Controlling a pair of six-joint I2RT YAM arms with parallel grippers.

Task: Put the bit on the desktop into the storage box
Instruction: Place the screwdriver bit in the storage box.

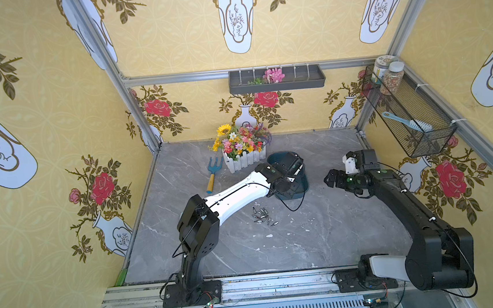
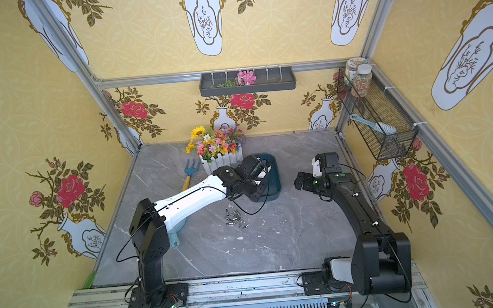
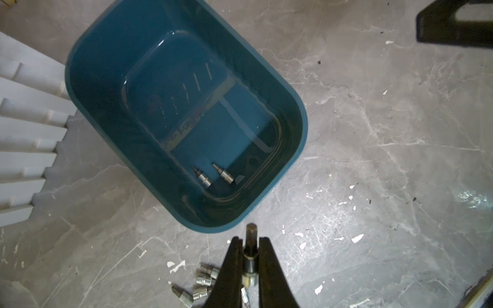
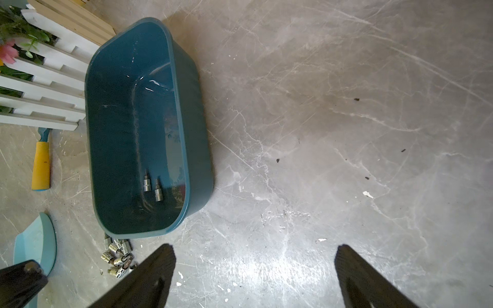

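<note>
Bit (image 3: 250,256) being carried is a short metal one. It sits lengthwise in the left pincer (image 3: 250,240), which is clenched tight on it, and its tip pokes past the fingers. It hangs over the bench (image 1: 320,230) just short of the near rim of the teal box (image 3: 101,112), probably so it can clear the wall and drop inside. Two bits (image 3: 213,177) already lie on the box floor near that end. A loose pile (image 1: 262,215) waits on the bench just beside the box. The right pincer (image 4: 254,249) is spread wide and empty over bare bench on the box's other side, apparently keeping clear.
</note>
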